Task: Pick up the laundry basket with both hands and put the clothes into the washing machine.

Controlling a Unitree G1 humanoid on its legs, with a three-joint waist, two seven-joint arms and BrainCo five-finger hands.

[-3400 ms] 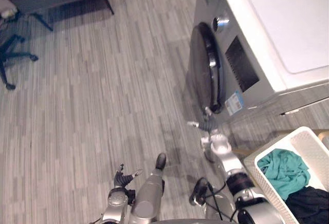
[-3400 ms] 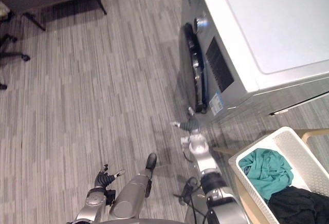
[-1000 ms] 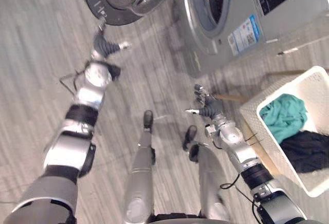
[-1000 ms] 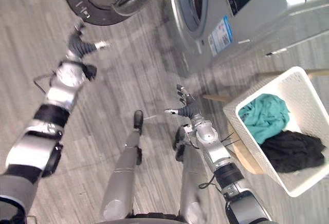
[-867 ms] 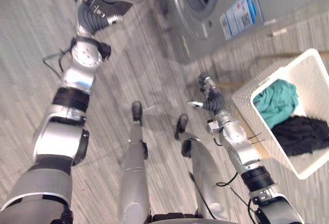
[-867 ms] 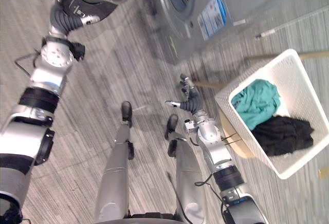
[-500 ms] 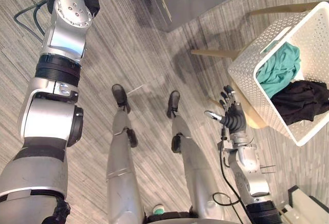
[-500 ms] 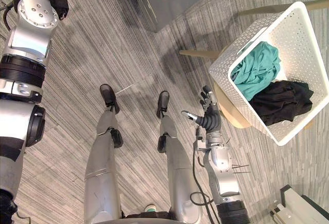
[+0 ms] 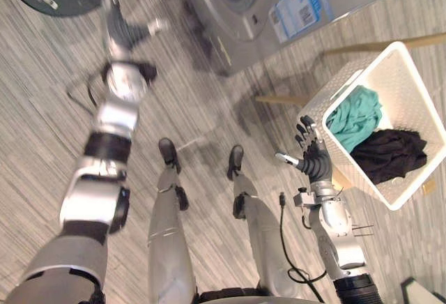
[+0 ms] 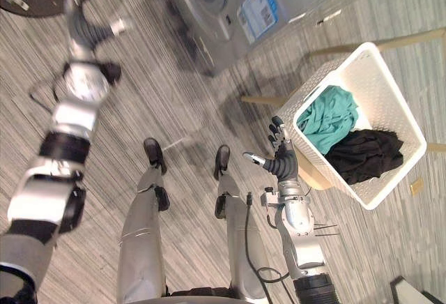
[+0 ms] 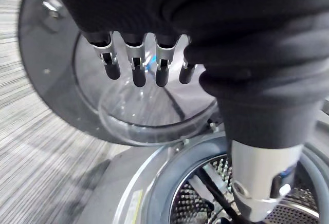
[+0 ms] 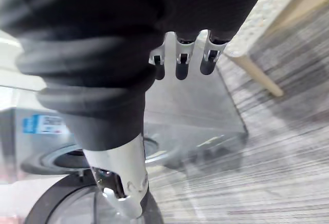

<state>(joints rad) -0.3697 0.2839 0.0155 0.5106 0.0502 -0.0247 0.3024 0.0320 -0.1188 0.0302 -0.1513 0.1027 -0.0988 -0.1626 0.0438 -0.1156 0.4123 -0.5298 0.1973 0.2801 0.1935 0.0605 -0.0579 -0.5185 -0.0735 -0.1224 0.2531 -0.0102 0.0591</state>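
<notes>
Well, the white laundry basket (image 9: pixel 333 105) sits right beside the right hand (image 9: pixel 311 156), on the side away from its thumb. It rests up on a wooden chair (image 9: pixel 282 100). I cannot tell if the hand touches it. Inside lie a teal cloth (image 9: pixel 352 119) and a black cloth (image 9: pixel 390 154).

The basket looks stiff and light, with little holes in its wall, so it should not bend much. The clothes are soft and floppy and could slide if it tips. I think the best place to hold is the rim, one hand on each side.

The right hand is spread wide and holds nothing. The left hand (image 9: pixel 125 35) is far from the basket, up by the washing machine (image 9: pixel 279 11) and its open door (image 11: pixel 51 90). Its fingers are straight, and it is empty too. The drum (image 11: pixel 205 198) is just past its thumb.
</notes>
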